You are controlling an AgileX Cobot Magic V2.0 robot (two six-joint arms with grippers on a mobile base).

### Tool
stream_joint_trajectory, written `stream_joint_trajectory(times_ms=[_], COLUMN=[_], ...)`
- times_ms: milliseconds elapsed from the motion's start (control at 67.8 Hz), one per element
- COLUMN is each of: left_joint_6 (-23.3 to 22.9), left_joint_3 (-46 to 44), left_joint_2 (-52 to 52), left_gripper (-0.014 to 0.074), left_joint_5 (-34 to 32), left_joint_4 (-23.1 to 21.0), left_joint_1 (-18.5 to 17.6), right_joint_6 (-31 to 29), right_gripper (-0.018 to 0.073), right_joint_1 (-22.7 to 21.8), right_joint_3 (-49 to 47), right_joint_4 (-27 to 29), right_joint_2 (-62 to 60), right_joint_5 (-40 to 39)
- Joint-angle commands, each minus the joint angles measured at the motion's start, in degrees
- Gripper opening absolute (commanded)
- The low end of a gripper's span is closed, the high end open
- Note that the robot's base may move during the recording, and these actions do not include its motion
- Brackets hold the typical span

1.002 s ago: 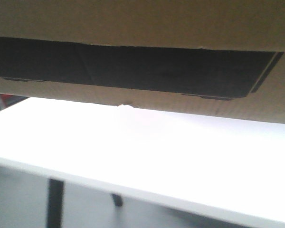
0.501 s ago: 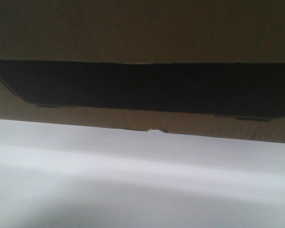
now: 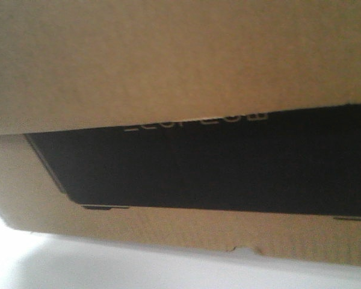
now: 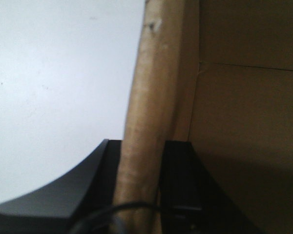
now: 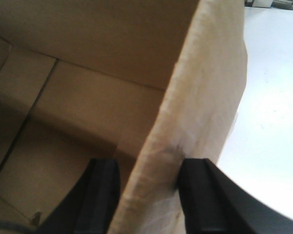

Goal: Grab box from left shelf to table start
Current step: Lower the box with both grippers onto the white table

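- While the box (image 3: pixel 168 66) filled nearly the whole front view, only a thin strip of the white worktop (image 3: pixel 108 268) showed under its lower edge, and I could not tell if the box touched the worktop or hung just above it.
- Its front face carried a big black printed rectangle (image 3: pixel 228 168) with a clipped corner at the left and thin pale lettering (image 3: pixel 195 122) along its top; the letters were too blurred to read.
- A cardboard flap or upper panel (image 3: pixel 138 54) covered the top part of the rectangle.
- The left end effector (image 4: pixel 139 161) pinched one upright wall of the box, one black finger (image 4: pixel 95 170) outside over the worktop and the other inside.
- The right end effector (image 5: pixel 149 180) pinched the opposite wall in the same way, with the cardboard pressed between its two dark fingers (image 5: pixel 105 185).
- Both wrist views looked into the box: only bare brown walls and floor flaps were seen, but much of the inside was cut off by the frame.
- A dark cable (image 4: pixel 112 214) crossed the bottom of the left wrist view, out of focus.
- The right end of the box was outside the front view.
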Motion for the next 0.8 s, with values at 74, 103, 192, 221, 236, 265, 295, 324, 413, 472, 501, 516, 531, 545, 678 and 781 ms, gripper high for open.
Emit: stream_joint_trajectory(times_ms=[74, 103, 192, 221, 236, 265, 295, 324, 413, 472, 501, 516, 531, 545, 678, 781], left_joint_6=[2.9, 2.9, 2.9, 2.9, 2.9, 2.9, 2.9, 2.9, 2.9, 2.9, 2.9, 2.9, 2.9, 2.9, 2.9, 2.9], left_joint_3=[-7.3, -8.3, -10.7, -11.5, -11.9, -12.7, -13.4, -13.9, -15.5, -16.2, -16.3, -16.4, -16.4, -16.4, -16.4, -16.4], left_joint_2=[1.7, 1.7, 1.7, 1.7, 1.7, 1.7, 1.7, 1.7, 1.7, 1.7, 1.7, 1.7, 1.7, 1.7, 1.7, 1.7], left_gripper=[-0.0094, -0.0094, -0.0093, -0.0094, -0.0093, -0.0093, -0.0094, -0.0093, -0.0093, -0.0093, -0.0093, -0.0093, -0.0093, -0.0093, -0.0093, -0.0093], left_joint_5=[2.4, 3.1, 4.8, 5.6, 6.0, 6.7, 7.4, 8.0, 10.0, 10.8, 10.8, 10.6, 10.6, 10.6, 10.9, 10.7], left_joint_4=[12.3, 11.5, 10.2, 10.1, 9.9, 9.7, 9.3, 9.1, 8.3, 7.4, 6.9, 6.6, 6.4, 6.4, 6.1, 6.1], left_joint_1=[0.5, 0.5, 0.5, 0.5, 0.5, 0.5, 0.5, 0.5, 0.5, 0.5, 0.5, 0.5, 0.5, 0.5, 0.5, 0.5], right_joint_6=[-3.5, -3.5, -3.5, -3.5, -3.5, -3.5, -3.5, -3.5, -3.5, -3.5, -3.5, -3.5, -3.5, -3.5, -3.5, -3.5], right_gripper=[0.0057, 0.0057, 0.0057, 0.0057, 0.0057, 0.0057, 0.0057, 0.0057, 0.0057, 0.0057, 0.0057, 0.0057, 0.0057, 0.0057, 0.0057, 0.0057], right_joint_1=[0.1, 0.1, 0.1, 0.1, 0.1, 0.1, 0.1, 0.1, 0.1, 0.1, 0.1, 0.1, 0.1, 0.1, 0.1, 0.1], right_joint_3=[-2.9, -2.9, -2.9, -2.9, -2.9, -2.9, -2.9, -2.9, -2.9, -2.9, -2.9, -2.9, -2.9, -2.9, -2.9, -2.9], right_joint_4=[1.0, 1.0, 1.0, 1.0, 1.0, 1.0, 1.0, 1.0, 1.0, 1.0, 1.0, 1.0, 1.0, 1.0, 1.0, 1.0], right_joint_2=[-1.7, -1.7, -1.7, -1.7, -1.7, -1.7, -1.7, -1.7, -1.7, -1.7, -1.7, -1.7, -1.7, -1.7, -1.7, -1.7], right_joint_5=[-2.7, -2.7, -2.7, -2.7, -2.7, -2.7, -2.7, -2.7, -2.7, -2.9, -3.5, -3.5, -3.6, -3.7, -3.4, -3.1])
